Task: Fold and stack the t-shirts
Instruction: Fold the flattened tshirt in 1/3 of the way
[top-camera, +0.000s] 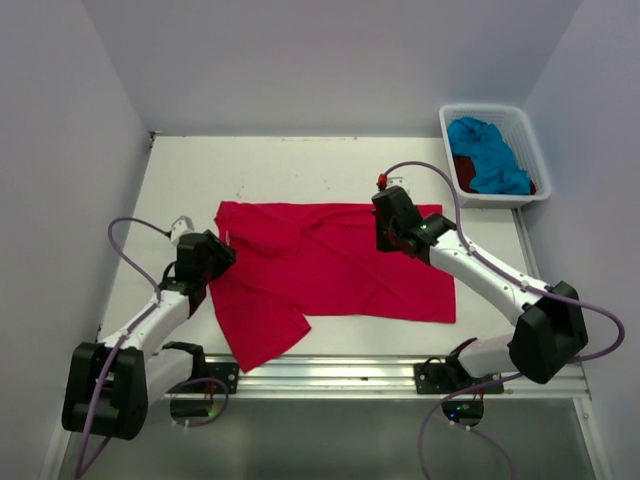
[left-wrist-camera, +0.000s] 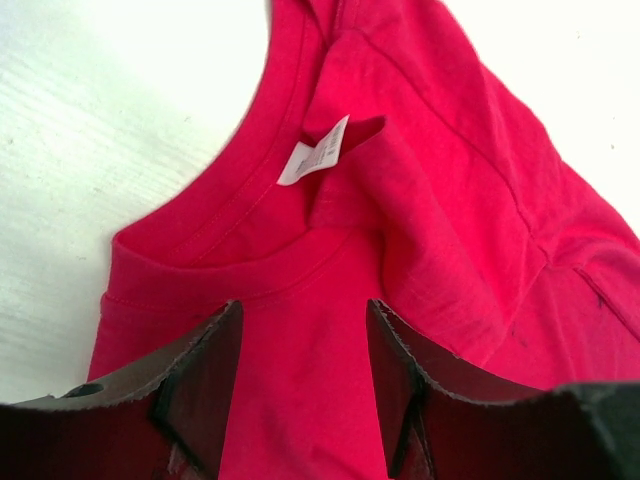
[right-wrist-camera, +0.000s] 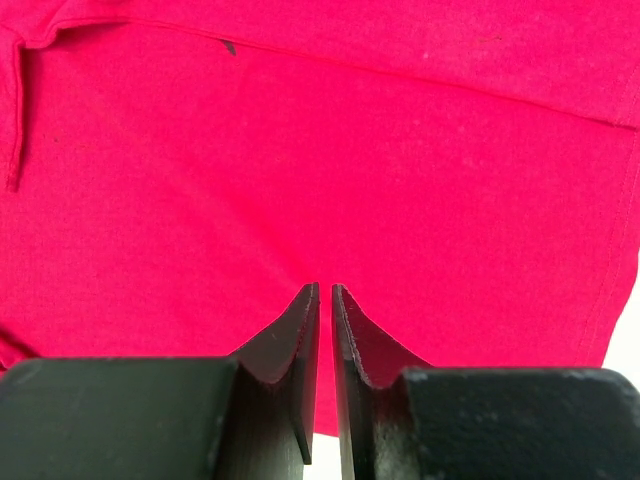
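A bright red-pink t-shirt (top-camera: 330, 265) lies spread across the middle of the table, one part folded out toward the near edge. My left gripper (top-camera: 218, 258) sits at its left end by the collar. In the left wrist view its jaws (left-wrist-camera: 304, 305) stand open over flat cloth (left-wrist-camera: 450, 150), just below the neckline and its white label (left-wrist-camera: 315, 150). My right gripper (top-camera: 390, 228) is over the shirt's far right part. It is shut (right-wrist-camera: 325, 287) to a thin slit above smooth cloth (right-wrist-camera: 300, 150), with no fabric visibly bunched in it.
A white plastic basket (top-camera: 446, 130) stands at the back right corner, holding a turquoise blue t-shirt (top-camera: 490, 155) and a dark red t-shirt (top-camera: 463, 172) beneath it. Walls close in the table on the left, back and right. A metal rail (top-camera: 330, 372) runs along the near edge.
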